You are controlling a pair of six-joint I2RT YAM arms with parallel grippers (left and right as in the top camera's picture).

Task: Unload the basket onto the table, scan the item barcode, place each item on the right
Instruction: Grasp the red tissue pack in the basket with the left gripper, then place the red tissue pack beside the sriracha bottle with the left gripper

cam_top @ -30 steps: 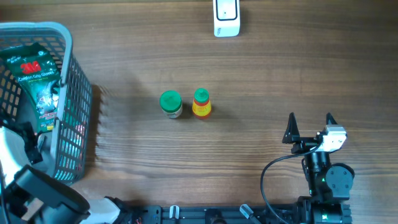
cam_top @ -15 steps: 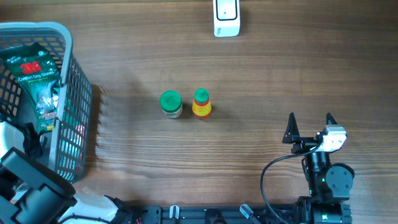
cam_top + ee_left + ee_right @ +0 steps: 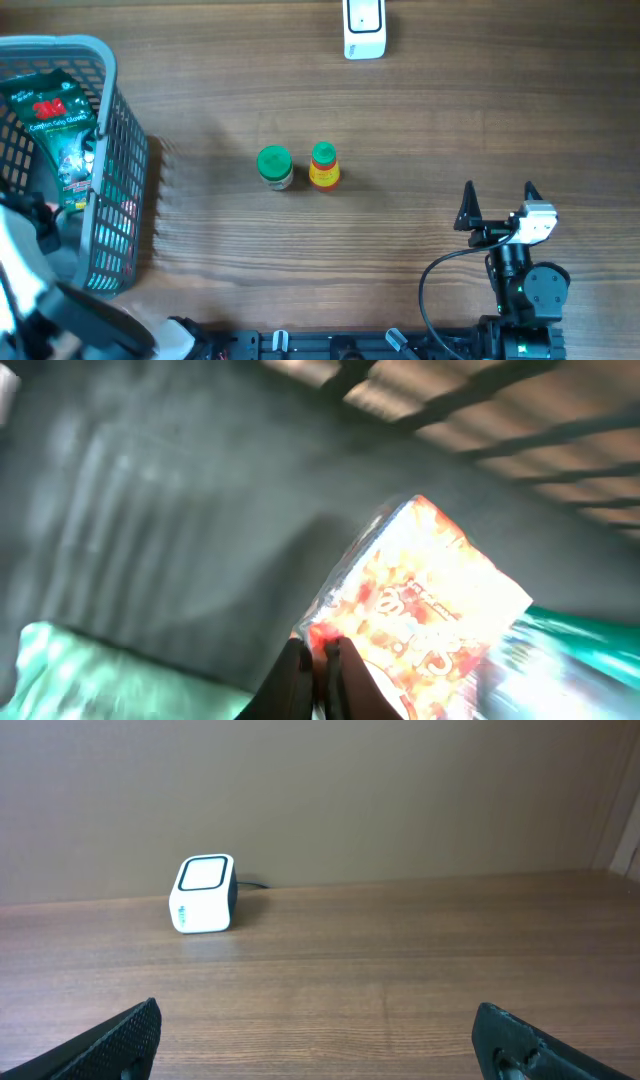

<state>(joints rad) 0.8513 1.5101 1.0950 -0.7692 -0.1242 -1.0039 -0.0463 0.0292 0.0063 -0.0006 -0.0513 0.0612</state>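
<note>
Left claw [image 3: 315,660]: I have its fingers pressed together on the lower corner of an orange snack packet [image 3: 420,610], blurred, down inside the basket [image 3: 108,70].
Basket: left edge of the table [image 3: 450,120], with a green glove pack [image 3: 50,110] in it.
Right claw [image 3: 498,190]: spread wide, holding nothing, near right.
Scanner [image 3: 364,28]: white, at the far side.
Centre: jar [image 3: 274,165] and bottle [image 3: 323,165], just beside each other.

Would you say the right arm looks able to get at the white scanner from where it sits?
Probably yes: only bare table lies between the open right tool and the scanner, with nothing blocking.
</note>
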